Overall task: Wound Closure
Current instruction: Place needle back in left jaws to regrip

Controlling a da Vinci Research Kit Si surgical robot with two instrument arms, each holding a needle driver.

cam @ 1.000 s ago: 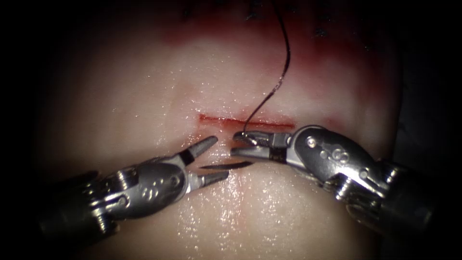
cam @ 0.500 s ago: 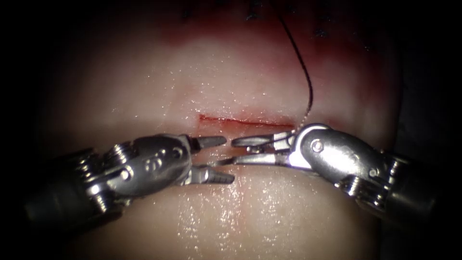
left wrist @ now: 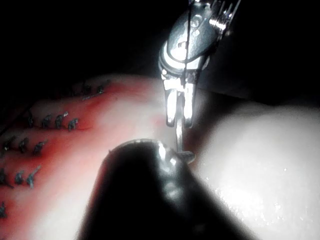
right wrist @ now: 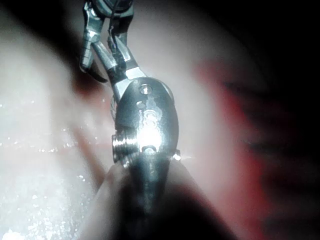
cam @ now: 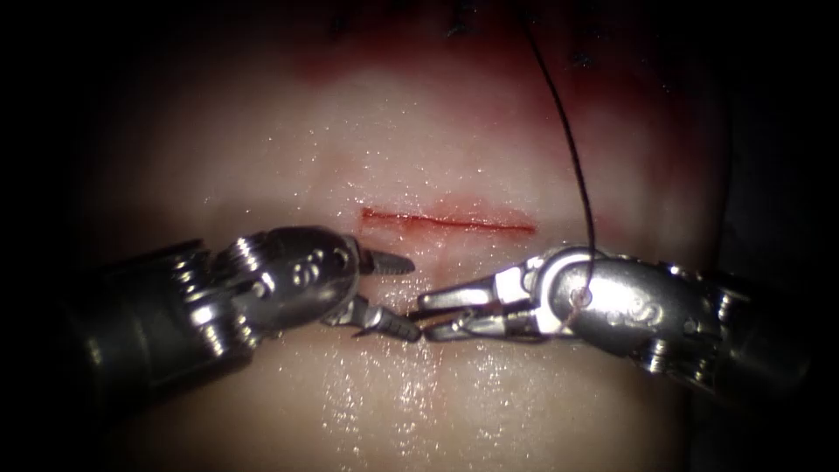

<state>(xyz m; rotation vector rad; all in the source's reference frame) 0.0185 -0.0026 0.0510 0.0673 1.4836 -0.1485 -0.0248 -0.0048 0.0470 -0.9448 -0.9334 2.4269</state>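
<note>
Looking early in the closure: showing no stitch across the cut (cam: 446, 220), gaping mid-tissue (cam: 419, 131), with rows of older stitches (left wrist: 50, 120) sitting by the tissue's far edge. Pinching the needle (left wrist: 179, 141) near one end in the right tool (cam: 424, 316), jaws parted at the tips, seemingly clear of the tissue on the cut's near-edge side. Spreading the left tool (cam: 412, 297) wide, holding nothing, lower jaw touching the needle's free end. Trailing the thread (cam: 568, 140) from the far edge to the right tool's wrist.
</note>
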